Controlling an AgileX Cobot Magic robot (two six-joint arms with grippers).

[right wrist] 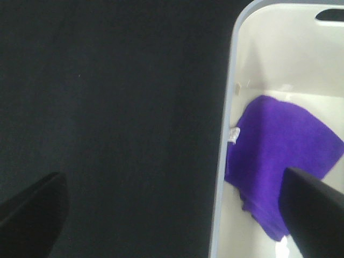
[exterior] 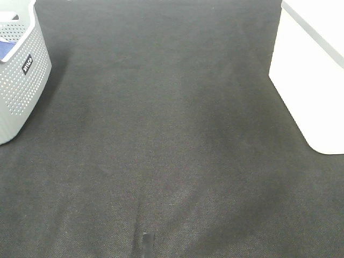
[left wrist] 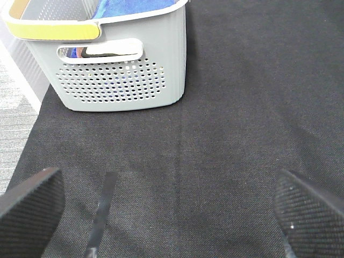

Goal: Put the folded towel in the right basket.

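The purple towel [right wrist: 279, 145] is seen lying inside the white basket [right wrist: 228, 107], close to the basket wall that borders the black mat [right wrist: 107, 107]. The placing itself is therefore judged to be done, and what is left is a clean withdrawal. The right gripper [right wrist: 173, 183] is held over that basket's rim with its fingers spread wide and nothing between them: one finger is over the mat outside the white basket, the other over the towel inside it. Whether the inner finger touches the cloth cannot be told from the right wrist view. The retreat would best be made by lifting straight up from the white basket first, fingers apart, so that no fold is snagged and dragged over the rim. Only once the rim is cleared should the arm be drawn back over the mat. The left gripper [left wrist: 167, 177] is likewise spread open and empty, well apart from the white basket, across the mat near the grey perforated basket [left wrist: 123, 70], in which a blue cloth [left wrist: 134, 6] is seen — it need not be moved.
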